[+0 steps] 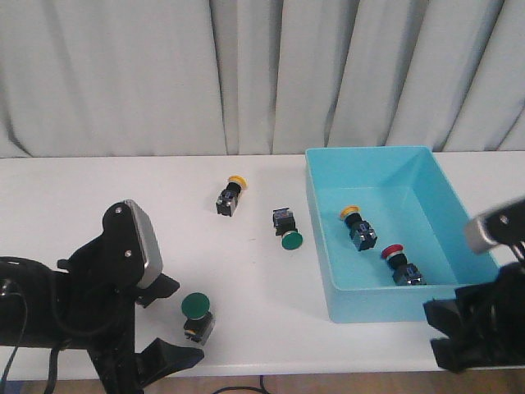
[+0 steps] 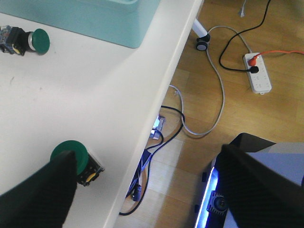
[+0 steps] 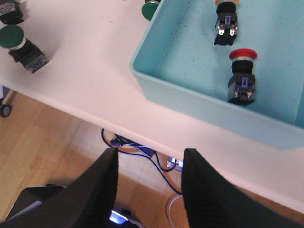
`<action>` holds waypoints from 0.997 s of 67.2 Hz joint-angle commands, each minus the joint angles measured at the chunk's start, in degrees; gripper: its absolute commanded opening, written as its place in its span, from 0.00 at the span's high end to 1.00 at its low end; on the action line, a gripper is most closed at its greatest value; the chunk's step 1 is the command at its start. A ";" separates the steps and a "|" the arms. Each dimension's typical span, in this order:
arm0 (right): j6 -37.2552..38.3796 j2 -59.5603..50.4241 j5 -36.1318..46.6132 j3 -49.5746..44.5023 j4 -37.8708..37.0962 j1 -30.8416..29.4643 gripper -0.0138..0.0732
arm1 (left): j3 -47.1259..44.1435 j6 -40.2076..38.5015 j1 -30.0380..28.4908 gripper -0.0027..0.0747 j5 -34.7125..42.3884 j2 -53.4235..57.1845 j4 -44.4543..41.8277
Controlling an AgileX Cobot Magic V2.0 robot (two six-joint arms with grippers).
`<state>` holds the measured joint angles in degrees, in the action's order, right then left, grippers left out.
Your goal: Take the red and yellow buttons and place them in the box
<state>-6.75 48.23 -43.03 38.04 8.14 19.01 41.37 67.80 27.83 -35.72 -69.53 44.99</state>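
Note:
The turquoise box stands at the right of the table and holds one yellow button and one red button. Both show in the right wrist view, the red button and the yellow button, inside the box. Another yellow button lies on the table, left of the box. My left gripper is open and empty at the front left edge, with a green button beside its fingers. My right gripper is open and empty, in front of the box's near right corner, past the table edge.
A second green button lies on its side just left of the box. In the left wrist view the near green button sits by one finger close to the table edge, with cables and a power strip on the floor below.

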 commanded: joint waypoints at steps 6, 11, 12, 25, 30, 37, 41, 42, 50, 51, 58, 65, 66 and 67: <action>0.02 -8.89 3.06 -3.46 0.18 -0.02 0.49 | 1.43 -1.37 0.15 0.21 1.16 0.93 2.72; 0.02 -10.54 2.88 -3.64 0.18 -0.02 0.49 | 1.43 -1.36 0.15 0.21 1.16 0.93 2.72; 0.02 -10.88 2.83 -3.64 0.18 -0.02 0.49 | 1.43 -1.36 0.15 0.21 1.16 0.93 2.72; 0.02 -11.27 2.96 -3.64 0.18 -0.02 0.53 | 1.43 -1.43 0.15 0.36 1.16 0.93 3.61; 0.02 -11.27 3.04 -3.64 0.18 -0.02 0.58 | 1.43 -1.49 0.15 0.47 1.16 0.93 3.61; 0.02 -11.27 3.04 -3.64 0.29 -0.02 0.65 | 1.43 -1.49 0.15 0.61 0.87 0.93 3.61; 0.02 -11.27 3.04 -3.64 0.29 -0.02 0.69 | 1.43 -1.49 0.15 0.69 0.65 0.93 3.61; 0.02 -11.27 3.04 -3.64 0.29 -0.02 0.70 | 1.43 -1.49 0.15 0.70 0.59 0.93 3.61; 0.02 -11.27 3.04 -3.64 0.29 -0.02 0.78 | 1.43 -1.66 0.15 0.86 0.22 0.93 3.66; 0.02 -11.27 3.04 -3.64 0.29 -0.02 0.79 | 1.43 -1.81 0.15 0.88 0.22 0.93 3.66; 0.02 -11.27 3.04 -3.64 0.29 -0.02 0.85 | 1.43 -1.94 0.15 0.98 0.12 0.93 4.22; 0.02 -11.27 3.04 -3.64 0.29 -0.02 0.85 | 1.43 -1.94 0.15 0.98 0.08 0.93 5.54; 0.02 -11.27 3.04 -3.64 0.29 -0.02 0.85 | 1.43 -1.94 0.15 0.98 0.08 0.93 5.66; 0.02 -11.27 3.04 -3.64 0.29 -0.02 0.85 | 1.43 -1.94 0.15 0.98 0.08 0.93 5.71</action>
<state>-6.74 36.91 -43.29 32.97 8.14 19.01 41.37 66.52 27.83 -36.27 -69.53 47.28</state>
